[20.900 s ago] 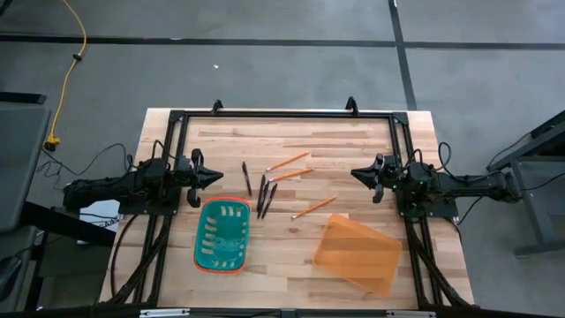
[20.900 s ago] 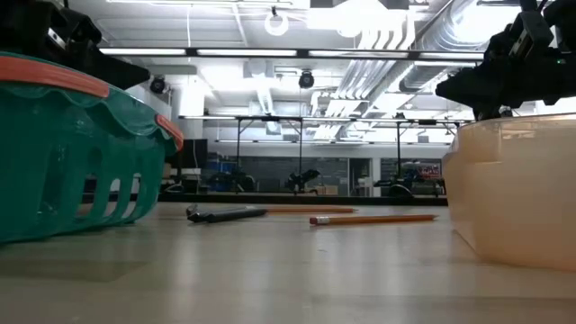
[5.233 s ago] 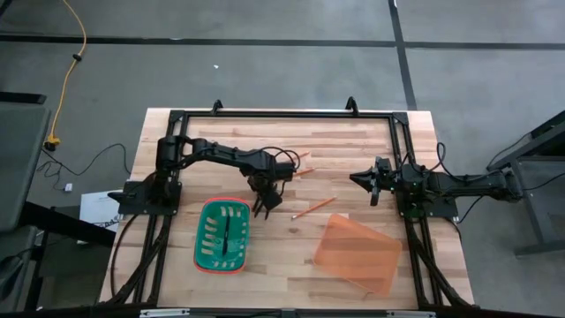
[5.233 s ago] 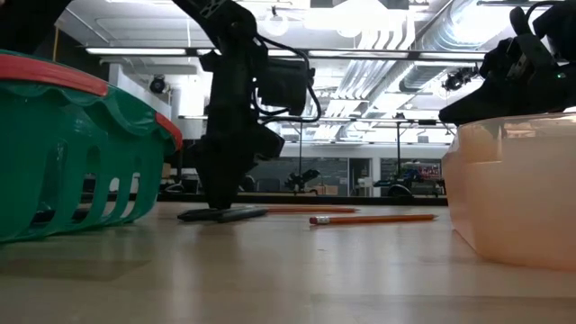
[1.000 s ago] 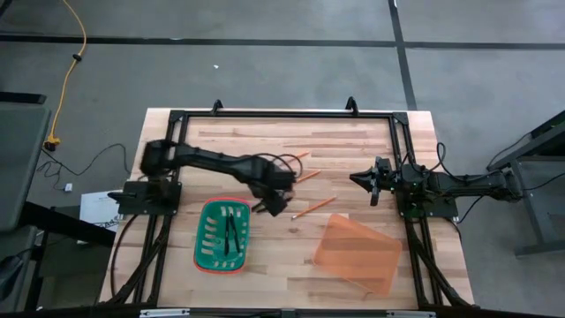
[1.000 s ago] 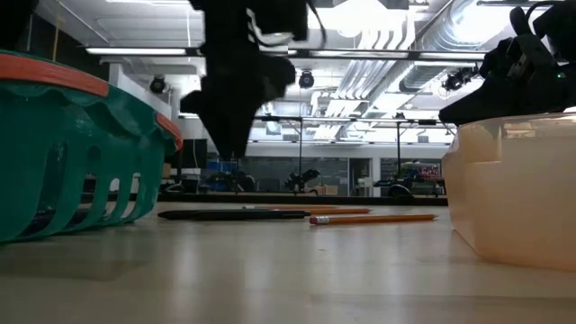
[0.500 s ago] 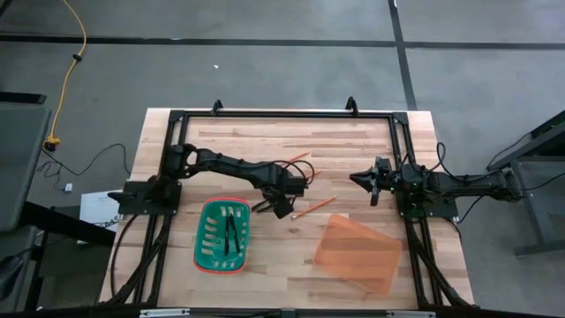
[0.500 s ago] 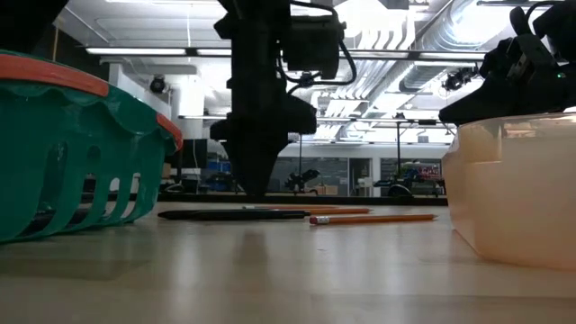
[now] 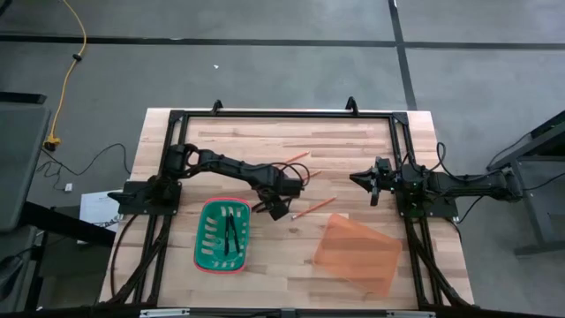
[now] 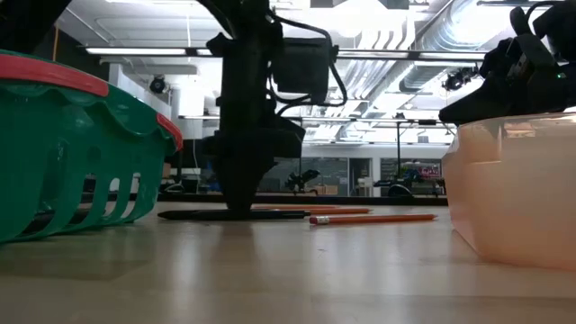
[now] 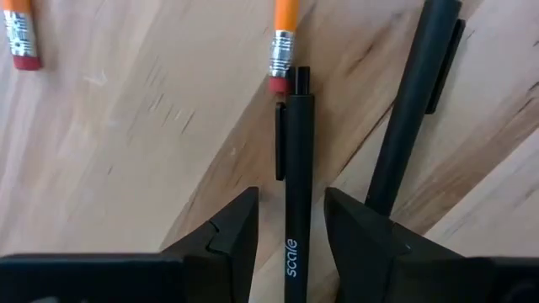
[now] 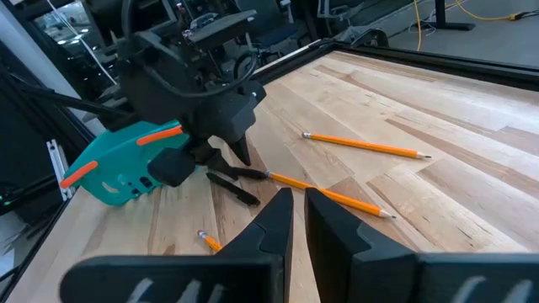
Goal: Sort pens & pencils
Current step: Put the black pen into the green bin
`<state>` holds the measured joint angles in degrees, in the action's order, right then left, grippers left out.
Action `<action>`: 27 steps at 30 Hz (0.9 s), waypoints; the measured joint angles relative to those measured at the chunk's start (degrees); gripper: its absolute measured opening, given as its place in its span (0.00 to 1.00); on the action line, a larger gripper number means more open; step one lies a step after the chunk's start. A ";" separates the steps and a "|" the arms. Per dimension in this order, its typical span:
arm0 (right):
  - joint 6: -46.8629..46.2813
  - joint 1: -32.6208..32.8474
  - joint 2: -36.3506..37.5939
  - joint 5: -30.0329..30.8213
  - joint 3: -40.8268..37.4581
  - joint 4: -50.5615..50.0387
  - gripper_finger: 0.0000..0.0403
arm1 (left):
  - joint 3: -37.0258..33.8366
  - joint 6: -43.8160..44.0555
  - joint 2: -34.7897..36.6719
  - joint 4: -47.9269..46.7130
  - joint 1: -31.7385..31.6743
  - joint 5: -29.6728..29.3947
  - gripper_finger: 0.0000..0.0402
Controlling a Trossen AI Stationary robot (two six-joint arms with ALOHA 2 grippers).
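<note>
**Left gripper straddling a pen by the basket**

Left gripper (image 9: 275, 205) is down at the wood table (image 9: 353, 150), just right of the green basket (image 9: 222, 235). Fingers (image 11: 227, 231) spread apart, one each side of a black pen (image 11: 296, 210) lying flat, not clamped on it. 2nd pen (image 11: 413, 101) lies beside it, touching the table. Pencil eraser end (image 11: 283, 46) sits right at the pen's tip; another pencil (image 11: 18, 34) off to the side. Two dark pens (image 9: 229, 232) already in the basket. Third pencil (image 9: 313, 208) lies near the orange bin (image 9: 357, 254). Right gripper (image 9: 360, 179) waits at the table's right side, fingers nearly together, holding nothing.
</note>
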<state>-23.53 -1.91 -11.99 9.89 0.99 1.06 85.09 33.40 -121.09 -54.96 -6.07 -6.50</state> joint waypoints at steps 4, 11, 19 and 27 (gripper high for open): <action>0.00 0.02 0.02 0.00 0.00 0.00 0.06 | -1.02 0.01 0.14 0.98 -0.07 1.41 0.31; 0.00 0.02 0.02 0.00 0.00 0.00 0.06 | -1.10 -0.01 0.02 1.39 -0.01 2.95 0.23; 0.00 0.02 0.02 0.00 0.00 0.00 0.06 | -0.94 -0.87 -0.10 1.58 0.07 3.02 0.04; 0.00 0.02 0.01 0.01 0.00 0.00 0.06 | 6.08 -2.97 -0.84 -4.67 0.08 -0.40 0.05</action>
<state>-23.53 -1.89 -11.97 9.90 0.99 1.06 91.17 30.43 -121.93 -59.64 -5.99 -6.91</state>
